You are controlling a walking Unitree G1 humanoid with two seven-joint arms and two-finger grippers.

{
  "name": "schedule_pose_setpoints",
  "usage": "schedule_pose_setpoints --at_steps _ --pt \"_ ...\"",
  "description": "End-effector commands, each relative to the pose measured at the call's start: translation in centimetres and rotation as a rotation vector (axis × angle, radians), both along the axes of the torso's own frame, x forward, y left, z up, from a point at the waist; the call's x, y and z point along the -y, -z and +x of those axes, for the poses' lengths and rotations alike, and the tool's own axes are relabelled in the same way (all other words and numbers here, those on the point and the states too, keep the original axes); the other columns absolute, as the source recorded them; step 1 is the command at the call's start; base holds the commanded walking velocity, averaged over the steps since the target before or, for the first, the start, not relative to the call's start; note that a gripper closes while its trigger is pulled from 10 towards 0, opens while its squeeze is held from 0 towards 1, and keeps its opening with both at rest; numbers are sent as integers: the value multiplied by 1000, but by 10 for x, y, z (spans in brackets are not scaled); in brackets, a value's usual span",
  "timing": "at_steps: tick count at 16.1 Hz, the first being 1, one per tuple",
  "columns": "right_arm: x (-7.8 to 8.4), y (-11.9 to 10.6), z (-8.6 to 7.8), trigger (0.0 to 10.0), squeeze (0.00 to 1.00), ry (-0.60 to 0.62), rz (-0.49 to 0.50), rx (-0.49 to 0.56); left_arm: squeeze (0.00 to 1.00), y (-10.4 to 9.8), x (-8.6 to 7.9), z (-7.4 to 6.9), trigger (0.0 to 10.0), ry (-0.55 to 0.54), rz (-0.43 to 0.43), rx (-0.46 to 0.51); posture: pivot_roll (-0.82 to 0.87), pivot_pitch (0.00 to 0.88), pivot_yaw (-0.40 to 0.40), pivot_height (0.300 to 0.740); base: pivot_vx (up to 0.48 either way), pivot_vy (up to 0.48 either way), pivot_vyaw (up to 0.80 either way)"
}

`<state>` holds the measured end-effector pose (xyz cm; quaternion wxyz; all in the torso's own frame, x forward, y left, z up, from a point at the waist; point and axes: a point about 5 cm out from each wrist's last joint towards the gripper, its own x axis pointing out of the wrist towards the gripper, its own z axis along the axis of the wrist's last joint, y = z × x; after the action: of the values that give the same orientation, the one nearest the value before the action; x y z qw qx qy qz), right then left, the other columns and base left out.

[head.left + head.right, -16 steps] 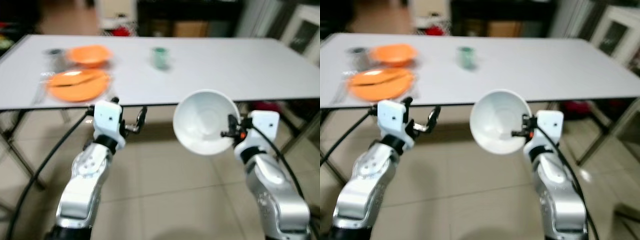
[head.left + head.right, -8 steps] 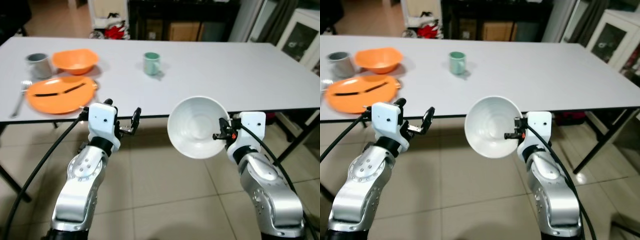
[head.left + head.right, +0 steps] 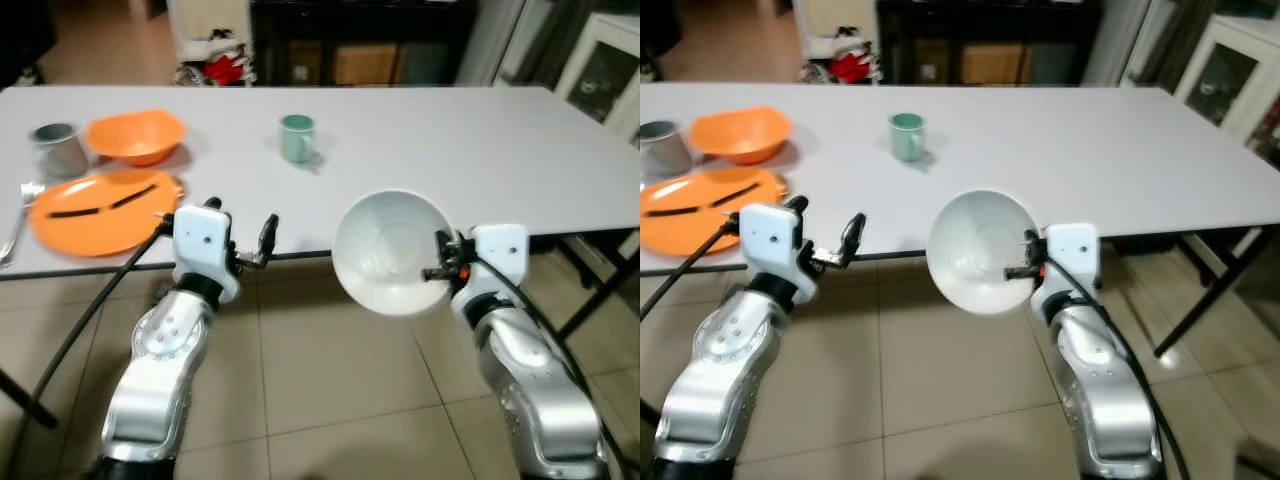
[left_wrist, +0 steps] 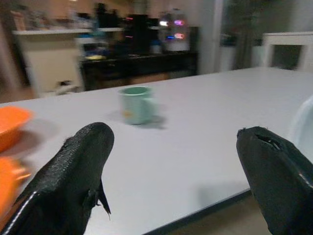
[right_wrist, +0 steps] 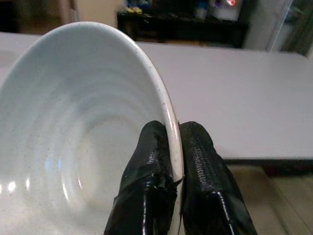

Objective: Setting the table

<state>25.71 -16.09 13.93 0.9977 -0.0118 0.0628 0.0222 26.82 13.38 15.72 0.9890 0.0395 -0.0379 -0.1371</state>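
Our right jaws (image 3: pixel 437 272) pinch the bowl (image 3: pixel 392 252) rim at the surface (image 3: pixel 480 140) edge; left jaws (image 3: pixel 262 240) gape wide, empty.

Your right pincer (image 5: pixel 176 161) pinches the rim of the white speckled bowl (image 5: pixel 73 137), one finger inside, one outside. Beyond it you see the pale surface (image 5: pixel 234 93).

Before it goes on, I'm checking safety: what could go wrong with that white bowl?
1. The right pincer grips the white bowl by its rim alone, tilted on edge, so it might slip and fall to the tiled floor.
2. It hangs above the table edge's height, so lowering it too early could knock it.
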Motion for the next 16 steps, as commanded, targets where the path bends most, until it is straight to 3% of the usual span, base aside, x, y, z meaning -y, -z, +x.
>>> schedule_pose_setpoints --at_steps 1,16 --pt "0 -10 3 10000 0 4 37 47 0 -4 -4 2 10000 -2 15 11 9 0 -19 740 360 0 0" --pt "21 -16 11 10000 0 30 85 70 0 5 -1 -6 10000 19 31 0 9 0 -54 740 349 0 -53"
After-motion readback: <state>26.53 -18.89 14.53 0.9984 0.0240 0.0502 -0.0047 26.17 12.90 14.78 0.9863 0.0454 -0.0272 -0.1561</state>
